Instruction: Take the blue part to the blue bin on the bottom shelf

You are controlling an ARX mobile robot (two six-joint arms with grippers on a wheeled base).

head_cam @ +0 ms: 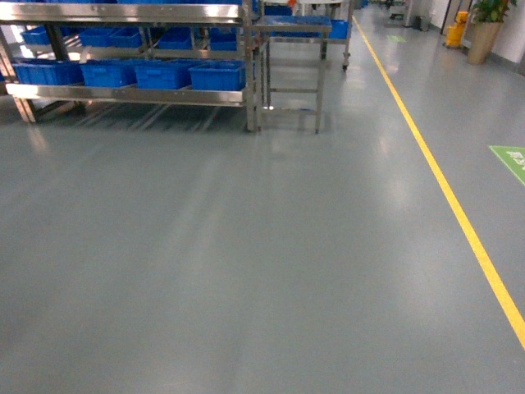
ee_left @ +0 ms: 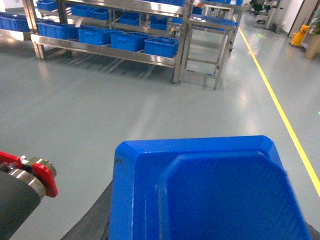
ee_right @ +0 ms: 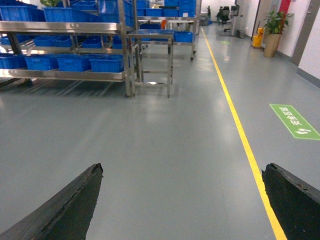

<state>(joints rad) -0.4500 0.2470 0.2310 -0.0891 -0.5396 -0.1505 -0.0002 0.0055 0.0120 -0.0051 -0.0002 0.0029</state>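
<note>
The blue part (ee_left: pixel 210 190) is a blue piece with rounded corners that fills the bottom of the left wrist view. My left gripper (ee_left: pixel 200 227) is shut on it, and only one dark finger (ee_left: pixel 92 217) shows beside it. Several blue bins (head_cam: pixel 217 75) stand in a row on the bottom shelf of a steel rack (head_cam: pixel 131 94) far ahead at the upper left. The bins (ee_left: pixel 161 46) also show in the left wrist view, and the bins (ee_right: pixel 107 63) in the right wrist view. My right gripper (ee_right: pixel 182 200) is open over bare floor. Neither gripper shows in the head view.
A small steel stand (head_cam: pixel 291 33) adjoins the rack's right end. A yellow floor line (head_cam: pixel 459 213) runs along the right, with a green floor sign (head_cam: pixel 510 160) and a potted plant (head_cam: pixel 484 37) beyond it. A red-and-metal piece (ee_left: pixel 45 177) sits at the left wrist view's edge.
</note>
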